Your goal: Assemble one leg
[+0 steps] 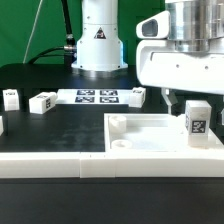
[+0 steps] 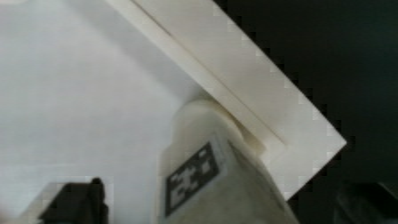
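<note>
The leg (image 1: 197, 118), a small white post with a black-and-white tag on its face, stands upright in the corner of the large white tray (image 1: 150, 138) at the exterior view's right. My gripper (image 1: 190, 100) hangs just over it, open, with a dark finger to either side. In the wrist view the leg (image 2: 217, 160) rises between the fingers (image 2: 71, 203) with a gap on each side, set against the tray's raised rim (image 2: 222, 65). Nothing is gripped.
The marker board (image 1: 97, 96) lies behind the tray, in front of the robot base (image 1: 100, 45). Three more small white posts (image 1: 45, 101) (image 1: 10, 97) (image 1: 138, 95) lie near it. A long white bar (image 1: 80, 166) runs along the front edge.
</note>
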`<state>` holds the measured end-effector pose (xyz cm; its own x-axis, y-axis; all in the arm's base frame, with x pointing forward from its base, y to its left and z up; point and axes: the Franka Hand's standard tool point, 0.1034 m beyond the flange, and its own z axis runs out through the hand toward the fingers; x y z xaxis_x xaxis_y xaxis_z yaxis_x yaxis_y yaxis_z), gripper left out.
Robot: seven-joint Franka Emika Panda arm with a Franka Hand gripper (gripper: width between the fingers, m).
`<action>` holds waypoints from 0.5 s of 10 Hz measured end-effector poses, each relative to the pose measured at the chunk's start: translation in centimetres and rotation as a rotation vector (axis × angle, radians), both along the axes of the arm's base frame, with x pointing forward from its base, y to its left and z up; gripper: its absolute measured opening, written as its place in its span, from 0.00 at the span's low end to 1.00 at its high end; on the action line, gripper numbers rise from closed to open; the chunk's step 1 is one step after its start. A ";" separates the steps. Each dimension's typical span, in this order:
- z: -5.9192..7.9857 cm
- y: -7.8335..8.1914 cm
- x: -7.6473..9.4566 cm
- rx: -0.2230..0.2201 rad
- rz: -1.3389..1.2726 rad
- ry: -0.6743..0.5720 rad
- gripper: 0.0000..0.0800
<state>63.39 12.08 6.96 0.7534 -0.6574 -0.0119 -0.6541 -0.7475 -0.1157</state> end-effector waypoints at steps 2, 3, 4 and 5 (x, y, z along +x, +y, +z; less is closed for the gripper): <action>0.1 0.1 0.1 -0.021 0.195 -0.008 0.81; 0.2 0.2 0.2 -0.036 0.288 -0.009 0.81; 0.4 0.2 0.3 -0.058 0.408 -0.016 0.81; 0.5 0.2 0.4 -0.078 0.499 -0.023 0.81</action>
